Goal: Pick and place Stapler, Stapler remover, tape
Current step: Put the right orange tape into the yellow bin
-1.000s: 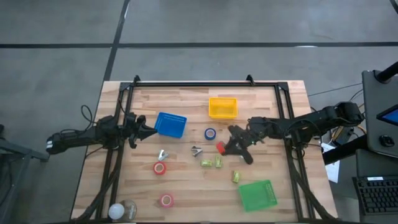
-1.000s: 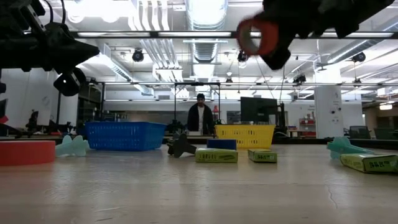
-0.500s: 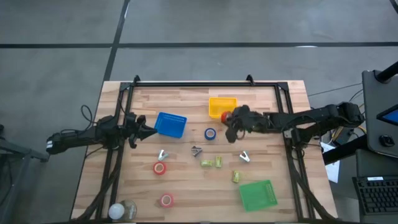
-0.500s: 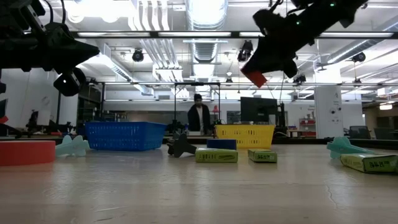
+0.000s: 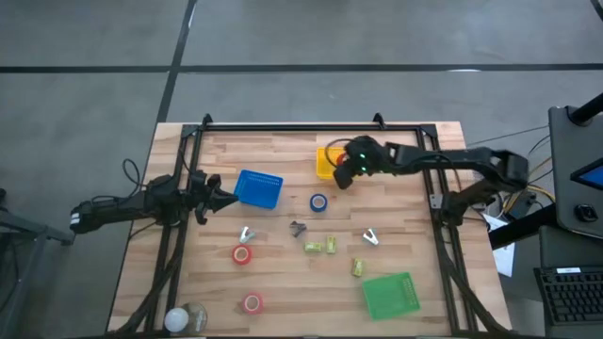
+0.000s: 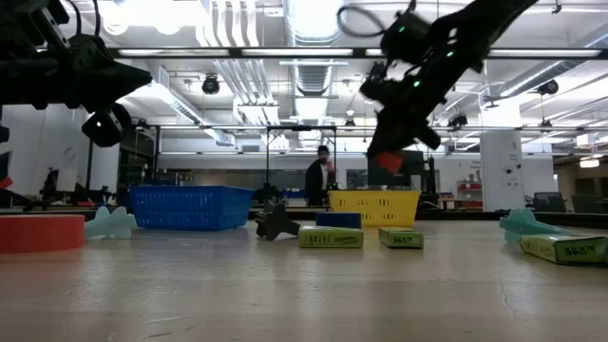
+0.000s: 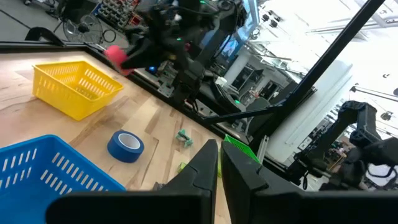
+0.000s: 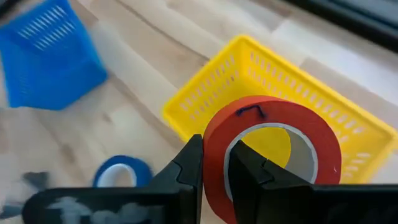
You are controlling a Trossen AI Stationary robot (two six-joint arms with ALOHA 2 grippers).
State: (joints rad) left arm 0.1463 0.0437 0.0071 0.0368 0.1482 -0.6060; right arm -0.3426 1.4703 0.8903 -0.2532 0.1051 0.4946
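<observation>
Red tape roll (image 8: 268,155) is clamped by its wall in the right gripper (image 8: 214,171), held above the yellow basket (image 5: 330,165) near the bench's (image 5: 283,282) far edge. Left gripper (image 7: 219,163) is clenched on nothing, near the left edge beside the blue basket (image 5: 258,188). Blue tape roll (image 5: 318,202) lies mid-bench; two more red rolls (image 5: 243,254) sit toward the near-left corner.

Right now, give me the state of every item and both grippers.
right gripper: shut on the red tape roll, above the yellow basket
left gripper: shut, holding nothing, waiting beside the blue basket
blue tape roll: flat on the table
two red tape rolls: flat on the table
green basket: upright, seems to hold nothing
</observation>
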